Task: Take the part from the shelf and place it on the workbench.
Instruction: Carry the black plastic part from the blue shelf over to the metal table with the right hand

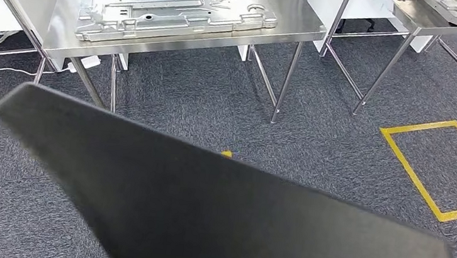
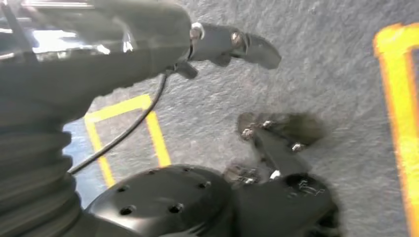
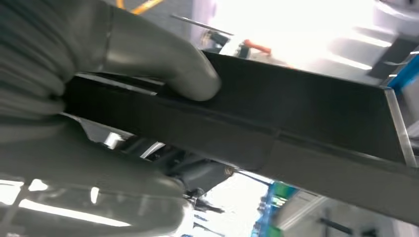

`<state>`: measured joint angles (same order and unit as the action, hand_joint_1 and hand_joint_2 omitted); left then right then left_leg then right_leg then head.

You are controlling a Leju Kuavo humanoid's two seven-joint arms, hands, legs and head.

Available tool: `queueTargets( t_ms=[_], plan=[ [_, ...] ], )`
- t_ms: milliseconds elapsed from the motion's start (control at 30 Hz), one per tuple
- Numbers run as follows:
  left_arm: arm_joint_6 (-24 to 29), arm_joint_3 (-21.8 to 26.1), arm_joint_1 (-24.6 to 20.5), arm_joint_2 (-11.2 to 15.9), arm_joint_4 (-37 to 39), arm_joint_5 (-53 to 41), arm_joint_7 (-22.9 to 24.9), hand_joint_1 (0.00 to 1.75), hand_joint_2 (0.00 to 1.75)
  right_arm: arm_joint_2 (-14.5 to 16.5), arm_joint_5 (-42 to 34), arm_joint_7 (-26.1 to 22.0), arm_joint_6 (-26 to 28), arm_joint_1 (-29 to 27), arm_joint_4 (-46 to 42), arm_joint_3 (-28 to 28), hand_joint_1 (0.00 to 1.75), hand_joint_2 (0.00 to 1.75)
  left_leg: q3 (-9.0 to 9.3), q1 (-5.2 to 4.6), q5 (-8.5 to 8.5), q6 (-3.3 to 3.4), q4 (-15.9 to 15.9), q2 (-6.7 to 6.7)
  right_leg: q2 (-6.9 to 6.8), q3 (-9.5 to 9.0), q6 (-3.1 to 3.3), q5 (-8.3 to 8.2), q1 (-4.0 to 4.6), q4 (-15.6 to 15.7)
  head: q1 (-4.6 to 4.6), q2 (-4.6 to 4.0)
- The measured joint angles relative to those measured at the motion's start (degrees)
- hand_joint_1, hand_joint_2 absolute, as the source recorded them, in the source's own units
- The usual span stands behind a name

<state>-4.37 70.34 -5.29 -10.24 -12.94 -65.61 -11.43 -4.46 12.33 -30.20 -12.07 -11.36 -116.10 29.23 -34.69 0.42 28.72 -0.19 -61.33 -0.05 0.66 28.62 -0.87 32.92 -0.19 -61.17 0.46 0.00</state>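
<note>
A large flat black panel (image 1: 218,210), the part, is in the air low in the head view, above the grey carpet floor (image 1: 327,132). Its long axis runs on a slant: one corner points far to the robot's left, toward the steel table (image 1: 300,12), and the other end goes down to the robot's right. Its flat face is turned up toward the camera.

In the right wrist view, the right hand (image 3: 123,74) grips the edge of this panel. The thick grey thumb (image 3: 163,64) presses on one face, and the panel passes under it. The other fingers are hidden behind the panel, so I cannot tell how they lie.

In the left wrist view, the left hand (image 2: 212,94) hangs over the carpet. Its fingers (image 2: 232,44) are apart and they hold nothing.

On the steel table lies a pressed silver metal sheet (image 1: 174,11), well apart from the panel. Yellow tape (image 1: 428,164) marks a square on the floor.
</note>
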Motion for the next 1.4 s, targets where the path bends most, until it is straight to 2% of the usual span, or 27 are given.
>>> queueTargets(
  t_ms=[67, 167, 200, 233, 300, 333, 400, 467, 533, 567, 667, 700, 733, 767, 800, 833, 900, 967, 1033, 1067, 1100, 1167, 1200, 1233, 1267, 1333, 1400],
  plan=[
    [0.0, 0.0, -0.1, 0.0, 0.0, 0.0, 0.0, 0.00, 1.75, 0.0, 0.0, 0.0, 0.0, 0.1, 0.0, 0.0, 1.75, 1.75, 0.94, 0.28, 0.26, 0.54, 0.5, -0.05, -0.04, 2.21, -0.41, 1.24, -0.12, -4.0, 0.02, 0.00],
    [0.0, 0.0, -0.1, 0.0, 0.0, 0.0, 0.0, 0.00, 1.75, 0.0, 0.0, 0.0, 0.0, 0.1, 0.0, 0.0, 1.75, 1.75, 1.76, 0.44, 1.10, 0.73, 0.6, -0.09, -0.05, 8.99, -0.83, 4.45, -0.45, -13.0, 0.03, 0.00],
    [0.0, 0.0, -0.1, 0.0, 0.0, 0.0, 0.0, 0.00, 1.75, 0.0, 0.0, 0.0, 0.0, 0.1, 0.0, 0.0, 1.75, 1.75, 2.18, 0.53, 1.49, 0.64, 0.6, -0.14, -0.06, 10.42, -0.91, 4.23, -0.54, -13.7, 0.03, 0.00],
    [0.0, 0.0, -0.1, 0.0, 0.0, 0.0, 0.0, 0.00, 1.75, 0.0, 0.0, -0.1, 0.0, 0.1, 0.0, 0.0, 1.75, 1.75, 2.76, 0.66, 1.94, 0.49, 0.6, -0.21, -0.07, 10.83, -0.99, 2.72, -0.61, -12.5, 0.03, 0.00],
    [0.0, 0.0, -0.1, 0.0, 0.0, 0.0, 0.0, 0.00, 1.75, 0.0, -0.1, -0.1, 0.0, 0.1, 0.0, 0.0, 1.75, 1.75, 4.12, 0.97, 2.93, -0.01, 0.7, -0.34, -0.20, 9.30, -1.14, -2.66, -0.65, -5.9, 0.04, 0.00],
    [0.0, 0.0, -0.2, 0.0, 0.0, 0.0, 0.0, 0.00, 1.75, 0.0, -0.1, 0.0, 0.0, 0.1, 0.0, 0.0, 1.75, 1.75, 4.65, 1.06, 3.36, -0.35, 0.7, -0.39, -0.35, 8.55, -1.13, -4.20, -0.57, -2.7, 0.07, 0.00],
    [0.0, 0.0, -0.2, 0.0, 0.0, 0.0, 0.0, 0.00, 1.75, -0.1, 0.3, 0.0, 0.0, 0.0, 0.0, 0.0, 1.75, 1.75, 5.24, 0.96, 3.83, -1.19, 1.0, -0.36, -0.59, 7.91, -0.72, -4.95, -0.35, 0.1, 0.14, 0.00],
    [0.0, 0.0, -0.2, 0.0, 0.0, 0.0, -0.1, 0.00, 1.75, -0.1, 1.0, 0.1, 0.0, 0.0, 0.0, 0.0, 1.75, 1.75, 5.89, 0.74, 3.91, -1.97, 1.2, -0.28, -0.58, 7.43, 0.07, -4.77, -0.41, 0.5, 0.16, 0.00],
    [0.0, 0.0, -0.3, 0.0, 0.0, 0.0, -0.2, 0.00, 1.75, -0.1, 1.7, 0.2, 0.1, 0.0, 0.0, 0.0, 1.75, 1.75, 5.74, 0.70, 4.36, -2.37, -0.7, -0.23, -0.65, 6.13, 0.86, -4.64, -0.64, 0.8, 0.15, 0.00],
    [0.0, 0.0, -0.4, 0.0, 0.0, 0.0, -0.2, 0.00, 1.75, -0.1, 2.1, 0.2, 0.2, 0.1, 0.0, 0.0, 1.75, 1.75, 4.60, 0.69, 5.10, -2.42, -3.1, -0.22, -0.77, 5.40, 1.18, -4.36, -0.69, 0.9, 0.13, 0.00],
    [0.0, 0.0, -0.2, 0.0, 0.0, 0.0, -0.2, 0.00, 1.75, -0.2, 3.0, 0.4, 0.3, 0.1, 0.0, 0.0, 1.75, 1.75, -1.69, 0.48, 8.99, -2.37, -13.3, -0.21, -1.20, 4.04, 1.75, -3.19, -0.50, 0.9, 0.09, 0.00],
    [0.0, 0.0, -0.1, 0.0, 0.0, 0.0, -0.2, 0.00, 1.75, -0.2, 3.2, 0.4, 0.4, 0.1, 0.0, 0.0, 1.75, 1.75, -3.16, 0.43, 9.45, -2.32, -14.6, -0.21, -1.34, 3.53, 1.81, -2.75, -0.42, 0.9, 0.09, 0.00],
    [0.0, 0.0, 0.0, 0.0, 0.0, 0.0, -0.2, 0.00, 1.75, -0.3, 3.4, 0.5, 0.5, 0.1, 0.0, 0.0, 1.75, 1.75, -3.68, 0.39, 8.62, -2.26, -13.9, -0.16, -1.54, 2.95, 1.83, -2.30, -0.38, 0.9, 0.09, 0.00],
    [0.0, 0.0, 0.1, 0.0, 0.0, 0.0, -0.2, 0.00, 1.75, -0.3, 3.5, 0.5, 0.6, 0.1, 0.0, 0.0, 1.75, 1.75, -3.38, 0.32, 6.56, -2.11, -11.3, 0.09, -1.81, 2.28, 1.80, -1.80, -0.36, 0.9, 0.09, 0.00],
    [0.0, 0.0, 0.1, 0.0, 0.0, 0.0, -0.2, 0.00, 1.75, -0.3, 3.5, 0.6, 0.7, 0.1, 0.0, 0.0, 1.75, 1.75, -2.61, 0.18, 3.71, -1.85, -7.6, 0.91, -2.17, 1.69, 1.70, -1.26, -0.35, 1.0, 0.09, 0.00],
    [0.0, 0.0, 0.1, 0.0, 0.0, 0.0, -0.2, 0.00, 1.75, -0.3, 3.5, 0.6, 0.8, 0.1, 0.1, 0.0, 1.75, 1.75, -1.97, -0.04, 1.95, -1.54, -4.5, 2.02, -2.53, 1.09, 1.51, -0.71, -0.29, 0.9, 0.08, 0.00],
    [0.0, 0.0, 0.0, 0.0, 0.0, 0.0, -0.2, 0.00, 1.75, -0.3, 3.6, 0.6, 0.8, 0.1, 0.1, 0.0, 1.75, 1.75, -1.35, -0.45, 0.62, -0.81, -1.2, 3.77, -3.32, 0.29, 0.83, 0.19, -0.09, 1.1, 0.05, 0.00],
    [0.0, 0.0, -0.1, 0.0, 0.0, 0.0, -0.2, 0.00, 1.75, -0.4, 3.6, 0.6, 0.9, 0.1, 0.1, 0.0, 1.75, 1.75, -1.08, -0.44, 0.68, -0.14, -1.0, 3.14, -3.90, -0.68, 0.07, 0.46, 0.07, 1.0, 0.01, 0.00],
    [0.0, 0.0, -0.2, 0.0, 0.0, 0.0, -0.2, 0.00, 1.75, -0.5, 3.6, 0.6, 0.9, 0.2, 0.1, 0.0, 1.75, 1.75, -0.19, -0.07, 0.28, 0.47, -0.4, 1.88, -3.19, -0.87, -0.51, 0.76, -0.04, -0.3, 0.02, -0.01],
    [0.0, 0.0, -0.3, 0.0, 0.0, 0.0, -0.2, 0.00, 1.75, -0.5, 3.5, 0.5, 0.9, 0.3, 0.1, 0.0, 1.75, 1.75, 0.28, 0.10, 0.32, 0.70, -0.1, 1.30, -2.60, 0.12, -0.71, 1.36, -0.13, -2.1, 0.03, -0.01],
    [0.0, 0.0, -0.4, 0.0, 0.0, 0.0, -0.2, 0.00, 1.75, -0.5, 3.5, 0.4, 1.0, 0.4, 0.1, 0.0, 1.75, 1.75, 0.62, 0.19, 0.45, 0.88, 0.2, 0.79, -2.01, 1.97, -0.88, 2.33, -0.24, -4.9, 0.04, -0.01],
    [0.0, 0.0, -0.4, 0.0, 0.0, 0.0, -0.3, 0.00, 1.75, -0.6, 3.1, 0.0, 1.0, 0.4, 0.1, 0.0, 1.75, 1.75, 1.11, 0.27, 0.92, 1.06, 0.3, -0.18, -1.70, 6.97, -1.09, 4.86, -0.38, -11.4, 0.04, 0.00],
    [0.0, 0.0, -0.4, 0.0, 0.0, 0.0, -0.3, 0.00, 1.75, -0.6, 2.9, -0.2, 1.1, 0.4, 0.1, 0.0, 1.75, 1.75, 1.46, 0.30, 1.28, 1.06, 0.3, -0.57, -1.69, 9.03, -1.15, 5.51, -0.44, -13.3, 0.04, 0.00],
    [0.0, 0.0, -0.3, 0.0, 0.0, 0.0, -0.3, 0.00, 1.75, -0.6, 2.8, -0.3, 1.1, 0.4, 0.1, 0.0, 1.75, 1.75, 1.96, 0.35, 1.71, 0.98, 0.3, -0.92, -1.69, 10.21, -1.17, 5.08, -0.48, -13.3, 0.04, 0.00],
    [0.0, 0.0, -0.3, 0.0, 0.0, 0.0, -0.3, 0.00, 1.75, -0.7, 2.7, -0.4, 1.1, 0.4, 0.1, 0.0, 1.75, 1.75, 2.61, 0.41, 2.19, 0.86, 0.3, -1.20, -1.68, 10.45, -1.16, 3.40, -0.49, -11.5, 0.04, 0.00],
    [0.0, 0.0, -0.3, 0.0, 0.0, 0.0, -0.3, 0.00, 1.75, -0.7, 2.5, -0.5, 1.2, 0.4, 0.1, 0.0, 1.75, 1.75, 3.99, 0.52, 3.26, 0.41, 0.4, -1.59, -1.66, 9.47, -1.04, -2.43, -0.45, -4.9, 0.04, 0.00],
    [0.0, 0.0, -0.3, 0.0, 0.0, 0.0, -0.3, 0.00, 1.75, -0.7, 2.5, -0.5, 1.2, 0.4, 0.2, 0.1, 1.75, 1.75, 4.73, 0.51, 4.05, -0.25, 0.7, -1.71, -1.61, 8.81, -0.68, -5.59, -0.16, -0.5, 0.10, 0.00]
  ],
)
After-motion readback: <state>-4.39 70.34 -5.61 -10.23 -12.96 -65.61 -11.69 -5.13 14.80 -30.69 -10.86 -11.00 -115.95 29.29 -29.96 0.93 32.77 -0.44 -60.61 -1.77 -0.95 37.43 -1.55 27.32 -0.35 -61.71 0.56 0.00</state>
